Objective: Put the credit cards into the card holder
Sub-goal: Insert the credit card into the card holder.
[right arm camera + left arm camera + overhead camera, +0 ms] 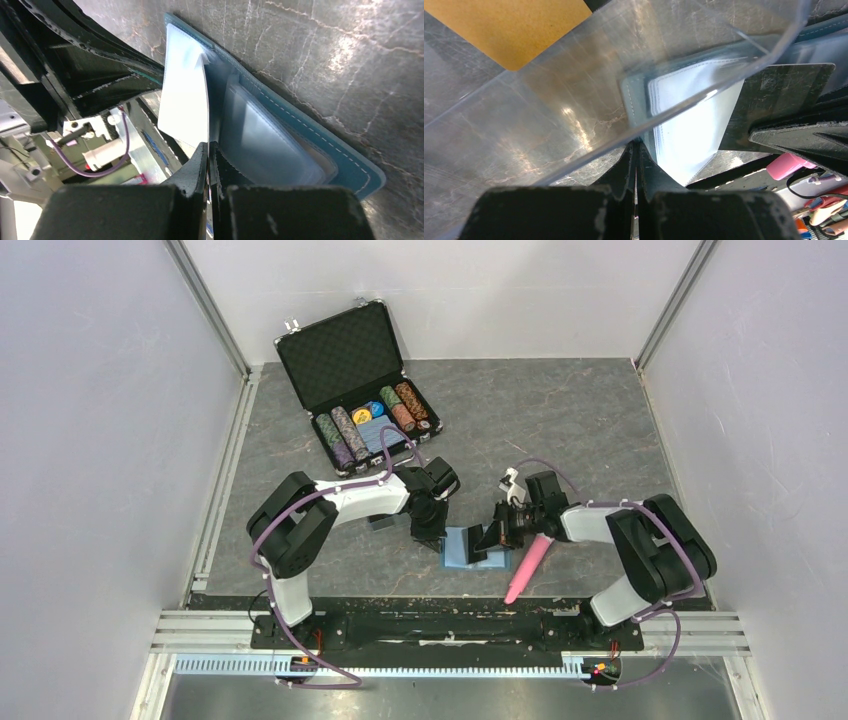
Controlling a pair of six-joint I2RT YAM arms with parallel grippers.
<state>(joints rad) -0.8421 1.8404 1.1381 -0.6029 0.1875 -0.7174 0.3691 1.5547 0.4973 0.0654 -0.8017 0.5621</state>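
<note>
— Where's the card holder (470, 550)?
— Lying open by the middle of the table's (600, 440) near edge. The right tool (209, 148) pinches a dark card upright, probably to fill a slot.
— And the left tool (636, 152)?
— Pressed together at the card holder's left edge. A gold card (509, 25) lies just past a clear plastic wall. There's little room between the tools.

The counter (600, 410) looks like dark grey stone with pale veins, smooth and a little shiny. The card holder (320, 137) seems to be teal leather or an imitation, matt, with light stitching. Its inner sleeves (260, 135) are clear, glossy plastic. The clear box (549, 115) is transparent glossy plastic. The gold-orange card (514, 25) looks matt and finely grainy, the dark card (779, 100) scratched. The left gripper (636, 155) is matt black, scuffed at the edges.
</note>
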